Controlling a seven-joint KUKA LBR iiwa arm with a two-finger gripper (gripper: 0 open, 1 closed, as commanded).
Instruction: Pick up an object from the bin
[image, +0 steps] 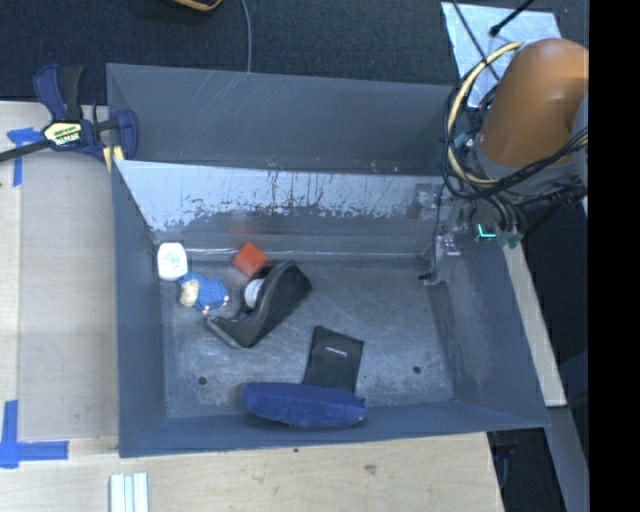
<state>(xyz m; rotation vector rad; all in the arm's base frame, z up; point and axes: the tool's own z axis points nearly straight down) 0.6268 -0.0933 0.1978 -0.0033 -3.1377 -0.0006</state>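
Centrally, curved black tape dispenser (262, 305); flat black rectangle (333, 359) nearby

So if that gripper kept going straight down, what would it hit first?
Probably bare bin floor by the right wall; the gripper hangs well right of the black pouch. Depth is unclear.

In the bin (300, 120) the tape dispenser (262, 305) is sitting left of centre, a cube (249, 259) just above it, a cap (172, 261) and small toy (203, 292) at its left, a flat pouch (333, 358) lying to its lower right, a long bundle (303, 405) below that, and the gripper (433, 274) hanging at far right.
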